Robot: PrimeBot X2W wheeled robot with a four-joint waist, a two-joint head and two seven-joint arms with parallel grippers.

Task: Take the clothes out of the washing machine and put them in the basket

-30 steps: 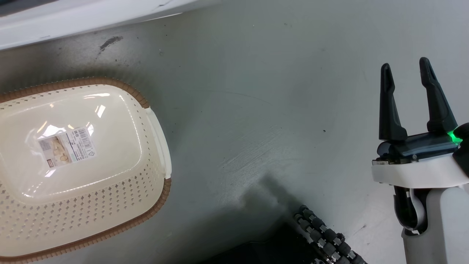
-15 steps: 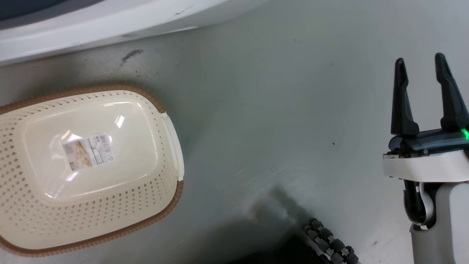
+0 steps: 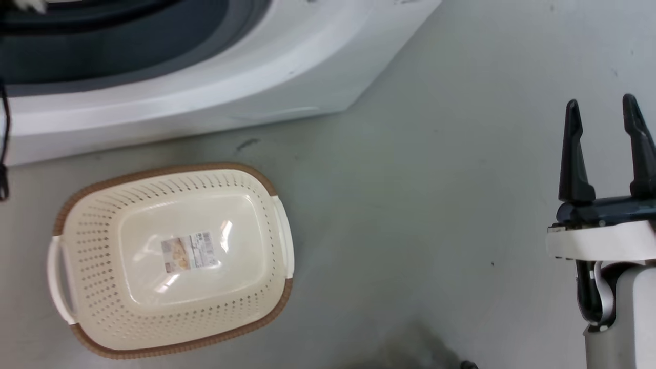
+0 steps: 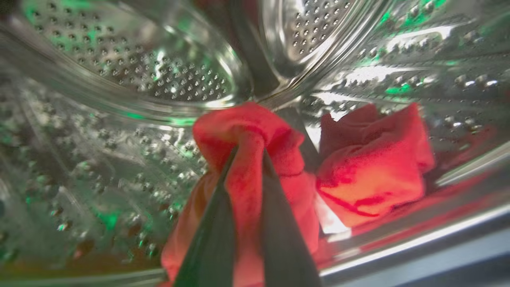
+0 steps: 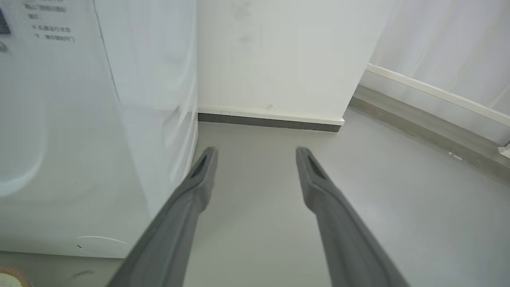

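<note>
Grey, smooth floor [image 3: 420, 195] lies in front of the large white front-loading washing machine [image 3: 230, 97]. Near the machine's foot on it stands the small oval cream-white plastic basket [image 3: 97, 292] with a brown rim. It holds no clothes, only a paper label [image 3: 190, 251] on its bottom.

Inside the perforated steel drum [image 4: 131, 67] my left pincer [image 4: 250, 153] is closed tightly on a fold of one bright red soft fabric garment [image 4: 247, 123], which bunches over the fingertips. A second red garment [image 4: 370, 167] lies crumpled just beside it. My right pincer [image 3: 600, 102] hangs over the floor, well apart from the basket, wide open and holding nothing.

I judge that the first garment is gripped but not yet taken out. The next move, I think, calls for drawing the arm back through the opening without catching the cloth, then lowering it over the basket. The fabric looks limp and will probably trail.
</note>
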